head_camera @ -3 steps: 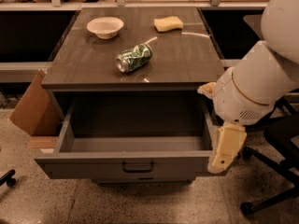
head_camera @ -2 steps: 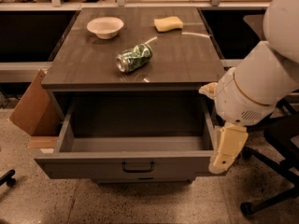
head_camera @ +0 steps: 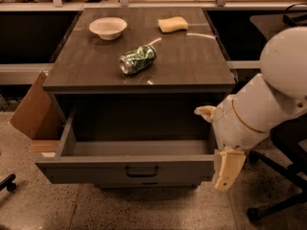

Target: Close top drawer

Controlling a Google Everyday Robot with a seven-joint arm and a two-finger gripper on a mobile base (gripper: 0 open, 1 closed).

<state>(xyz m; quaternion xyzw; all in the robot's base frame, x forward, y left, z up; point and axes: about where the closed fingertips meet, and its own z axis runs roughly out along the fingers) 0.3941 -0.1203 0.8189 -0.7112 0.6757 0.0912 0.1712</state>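
The top drawer (head_camera: pixel 86 169) is pulled far out of the cabinet, and inside we see its grey bottom and walls. On the cabinet top (head_camera: pixel 91 67) stand a white bowl (head_camera: pixel 108 28), a green can (head_camera: pixel 138 59) lying on its side, and a yellow sponge (head_camera: pixel 173 24). The gripper (head_camera: pixel 226 169) hangs just beside the drawer's right front corner. It is open, but we cannot tell if it touches the drawer.

One bowl (head_camera: pixel 108 28), one crushed can (head_camera: pixel 138 59), one sponge (head_camera: pixel 173 24) are sitting on the desk (head_camera: pixel 192 66); one claw (head_camera: pixel 228 169) is hanging lower right.
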